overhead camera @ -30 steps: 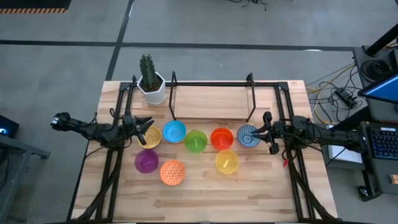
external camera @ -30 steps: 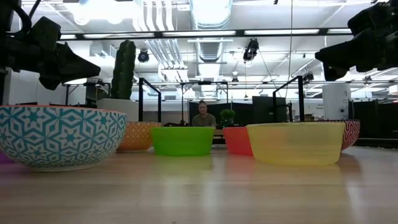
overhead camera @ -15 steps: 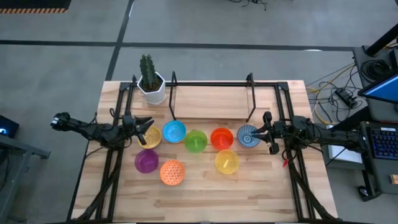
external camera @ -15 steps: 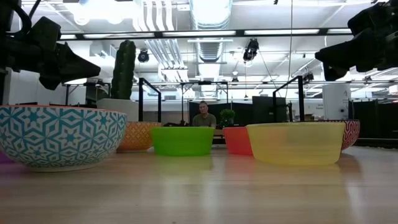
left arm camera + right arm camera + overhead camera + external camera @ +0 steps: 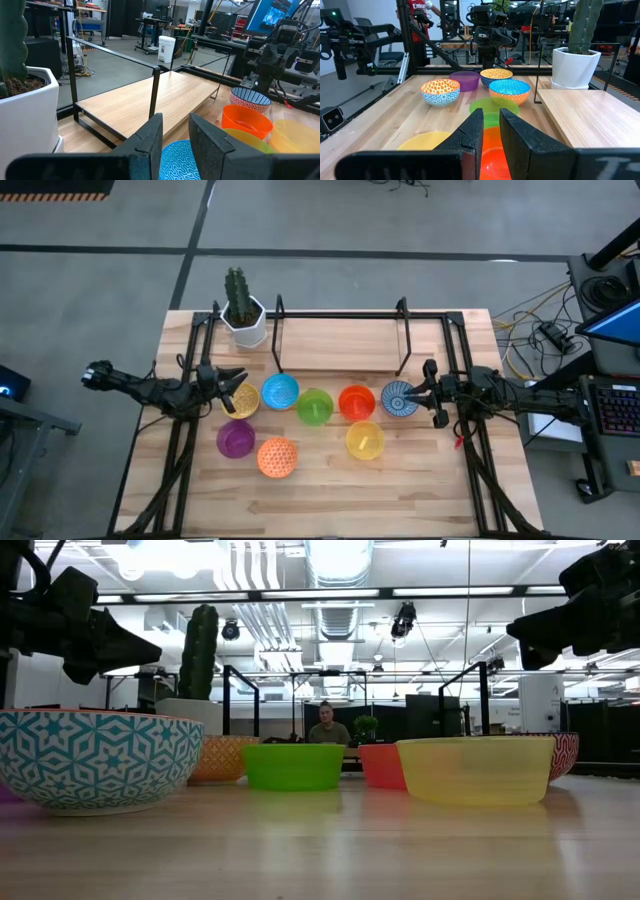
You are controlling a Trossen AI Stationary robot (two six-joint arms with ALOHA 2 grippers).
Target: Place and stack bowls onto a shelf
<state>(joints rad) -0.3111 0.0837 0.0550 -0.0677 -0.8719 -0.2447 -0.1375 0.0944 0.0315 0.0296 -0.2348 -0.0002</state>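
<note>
Eight bowls rest on their bases on the wood table: gold patterned (image 5: 241, 401), blue (image 5: 280, 392), green (image 5: 315, 407), red-orange (image 5: 356, 402) and blue-white (image 5: 400, 398) in a row, with purple (image 5: 236, 439), orange patterned (image 5: 277, 457) and yellow (image 5: 365, 440) nearer. The shelf (image 5: 340, 345) stands behind the row with its board bare. My left gripper (image 5: 236, 381) hovers over the gold bowl's far-left rim, fingers a little apart. My right gripper (image 5: 424, 393) hovers beside the blue-white bowl's right side, also narrowly open. In the low view both grippers are well above the bowls.
A white hexagonal pot with a cactus (image 5: 243, 320) stands at the shelf's left end. Black frame rails (image 5: 185, 440) run along the table's left and right sides. Bare wood lies along the near edge (image 5: 330, 500). A person (image 5: 327, 726) sits beyond the table.
</note>
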